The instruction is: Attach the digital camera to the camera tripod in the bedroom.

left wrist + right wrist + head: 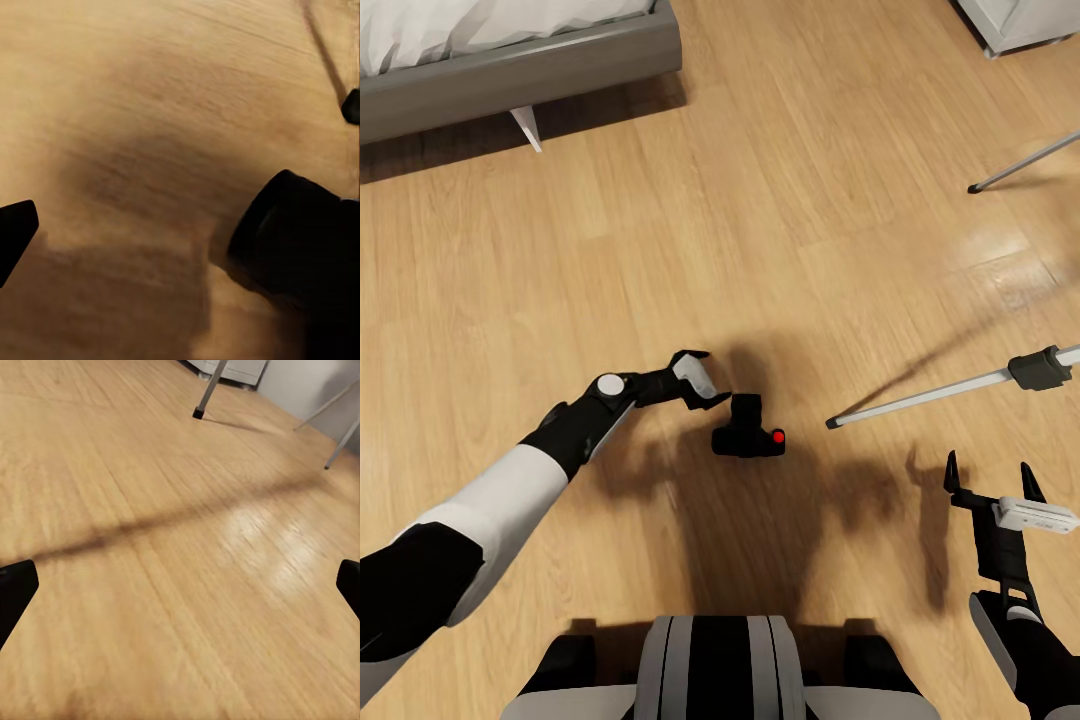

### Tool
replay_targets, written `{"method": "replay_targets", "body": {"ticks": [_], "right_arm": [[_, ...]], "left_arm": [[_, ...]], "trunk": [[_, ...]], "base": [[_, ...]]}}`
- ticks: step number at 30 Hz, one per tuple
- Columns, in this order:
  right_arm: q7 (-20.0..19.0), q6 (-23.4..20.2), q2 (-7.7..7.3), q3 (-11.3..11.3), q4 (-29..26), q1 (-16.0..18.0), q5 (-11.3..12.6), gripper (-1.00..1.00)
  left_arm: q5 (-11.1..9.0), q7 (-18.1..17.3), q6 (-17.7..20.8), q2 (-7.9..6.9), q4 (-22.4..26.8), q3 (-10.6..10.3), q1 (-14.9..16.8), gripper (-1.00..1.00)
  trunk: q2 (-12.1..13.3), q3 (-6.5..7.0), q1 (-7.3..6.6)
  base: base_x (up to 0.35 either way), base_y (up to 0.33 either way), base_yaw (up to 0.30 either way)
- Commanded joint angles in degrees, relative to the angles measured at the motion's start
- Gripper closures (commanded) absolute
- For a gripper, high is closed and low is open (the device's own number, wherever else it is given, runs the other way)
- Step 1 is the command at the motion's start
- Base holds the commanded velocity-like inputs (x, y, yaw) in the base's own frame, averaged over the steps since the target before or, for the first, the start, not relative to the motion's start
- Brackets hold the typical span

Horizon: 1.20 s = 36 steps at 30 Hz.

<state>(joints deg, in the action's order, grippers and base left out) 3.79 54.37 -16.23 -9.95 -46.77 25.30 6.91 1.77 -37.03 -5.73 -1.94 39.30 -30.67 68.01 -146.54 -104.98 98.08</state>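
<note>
Here the digital camera [749,430] lies on the light wood floor [660,250] just below the middle of the head view, its lens pointing toward 12 o'clock and its red button [778,437] showing at its 3 o'clock end. Its body is black against the lighter brown shadow on the floor, so its outline is easy to trace. In the left wrist view the rounded black lens barrel [289,229] sits close ahead, cut off by the frame edge.

The left end effector [710,378] sits at the camera's 10 o'clock, just beside it, with its fingers spread apart and holding nothing; whether a fingertip touches the camera I cannot tell. One dark fingertip [13,232] shows in the left wrist view.

The right end effector [990,480] hangs at the camera's 4 o'clock, well apart, its two black fingers spread wide and empty over bare floor.

Two silver legs of the camera tripod [930,397] reach in from 3 o'clock, one with a black joint [1042,367]; the rest is cut off by the frame. A black foot [199,412] stands on the floor in the right wrist view.

At 11 o'clock the grey-framed bed [520,70] is partly cropped.
</note>
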Motion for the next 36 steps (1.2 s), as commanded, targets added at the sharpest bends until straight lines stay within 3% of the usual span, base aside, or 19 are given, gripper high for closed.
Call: {"method": "replay_targets", "body": {"ticks": [1,6,7,10,25,36], "right_arm": [[0.1,0.1,-0.03,0.1,0.0,0.0,0.2,-1.00],[0.1,0.1,-0.03,0.1,0.0,0.0,0.2,-1.00],[0.1,0.1,-0.03,0.1,0.0,0.0,0.2,-1.00],[0.1,0.1,-0.03,0.1,0.0,0.0,0.2,-1.00],[0.1,0.1,-0.03,0.1,0.0,0.0,0.2,-1.00],[0.1,0.1,-0.03,0.1,0.0,0.0,0.2,-1.00]], "left_arm": [[0.2,-1.3,-1.3,-0.16,0.0,-0.3,0.0,-1.00],[0.1,-7.9,-4.1,-0.56,-0.1,-0.5,0.0,-1.00],[0.1,-11.8,-5.0,-0.81,-0.2,-0.6,-0.1,-1.00],[0.1,-13.7,-5.4,-1.03,-0.2,-0.6,-0.1,-1.00],[0.1,-17.1,-6.0,-3.98,-0.1,-0.6,-0.1,-1.00],[0.0,-20.9,-9.1,-5.62,-0.6,-0.8,-0.1,-1.00]], "trunk": [[0.0,-0.02,-0.01],[0.0,-0.02,-0.01],[0.0,-0.02,-0.01],[0.0,-0.02,-0.01],[0.0,-0.02,-0.01],[0.0,-0.02,-0.01]], "base": [[0.000,0.000,0.000],[0.000,0.000,0.000],[0.000,0.000,0.000],[0.000,0.000,0.000],[0.000,0.000,0.000],[0.000,0.000,0.000]]}}
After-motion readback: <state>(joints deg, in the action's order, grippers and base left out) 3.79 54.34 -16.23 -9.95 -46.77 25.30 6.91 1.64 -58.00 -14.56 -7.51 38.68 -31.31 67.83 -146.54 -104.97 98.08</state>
